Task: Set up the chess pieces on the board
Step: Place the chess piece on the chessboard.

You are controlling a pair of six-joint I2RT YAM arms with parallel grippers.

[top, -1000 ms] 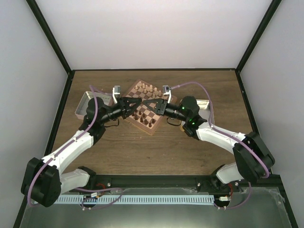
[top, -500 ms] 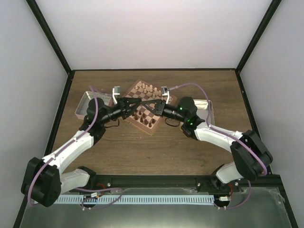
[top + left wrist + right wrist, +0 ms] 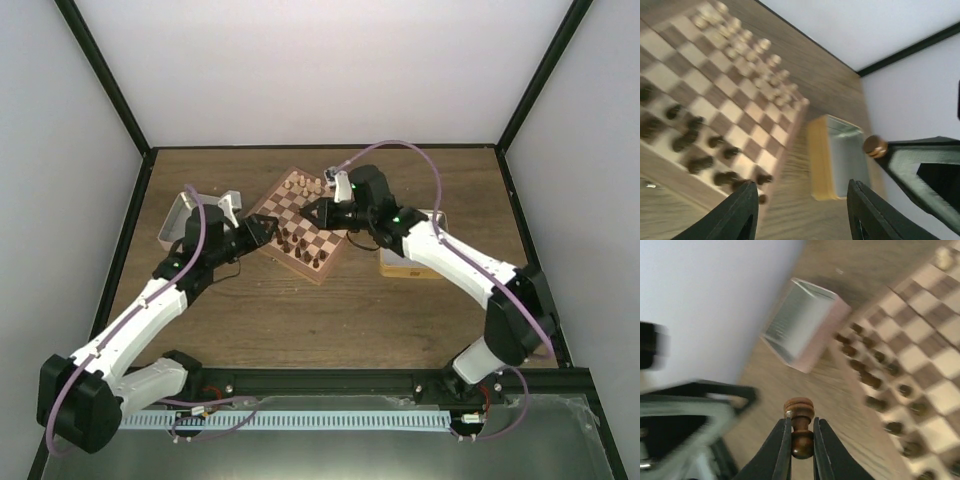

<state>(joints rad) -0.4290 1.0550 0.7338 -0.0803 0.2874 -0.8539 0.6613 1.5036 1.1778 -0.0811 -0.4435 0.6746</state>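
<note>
Above the board (image 3: pixel 334 240), my right gripper (image 3: pixel 801 441) pinches a dark pawn (image 3: pixel 799 424), base pointing outward. The dark rows (image 3: pixel 871 380) lie toward my left gripper (image 3: pixel 802 215), whose jaws are spread and empty.

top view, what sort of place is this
Probably a robot test cell: plain white walls and black frame posts box in a wooden table, with the left arm and right arm bolted at its near edge.

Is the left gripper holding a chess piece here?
No, the left gripper is open, with nothing held inside it.
</note>
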